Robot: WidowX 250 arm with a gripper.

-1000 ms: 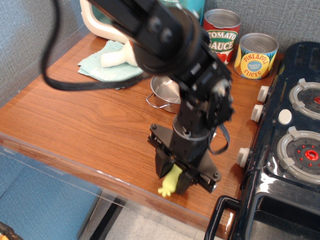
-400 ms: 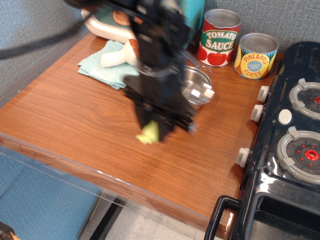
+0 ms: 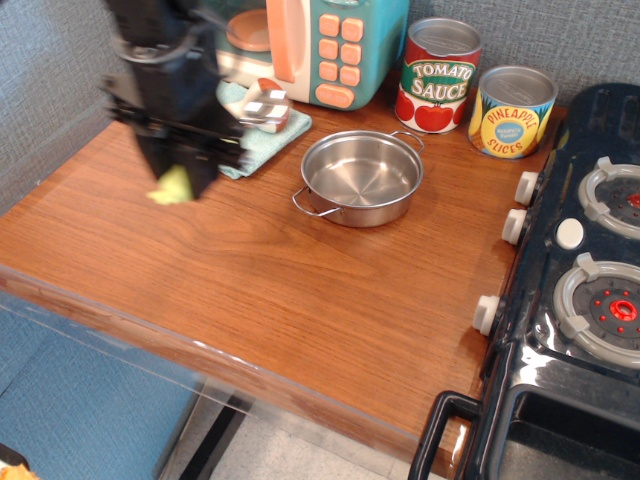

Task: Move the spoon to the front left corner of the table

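Count, single view:
- Steel pot [image 3: 360, 178] with loop handles: 1.
- Cans: 2, one tomato sauce can [image 3: 440, 75], one pineapple slices can [image 3: 512, 111].
- Toy microwave [image 3: 335, 45], teal with orange keypad: 1.
- Teal cloth [image 3: 262, 148]: 1.
- Black toy stove [image 3: 570, 300]: 1; burners visible on it: 2; white knobs along its left edge: 3.
- Spoon [image 3: 172, 186], pale yellow-green handle end showing: 1.
- End effector [image 3: 180, 165]: 1.
- Wood-grain surface [image 3: 260, 290]: 1.

Wood-grain table [image 3: 300, 290] with steel pot [image 3: 360, 178], two cans [image 3: 478, 90], teal cloth [image 3: 262, 140], toy stove [image 3: 580, 290].
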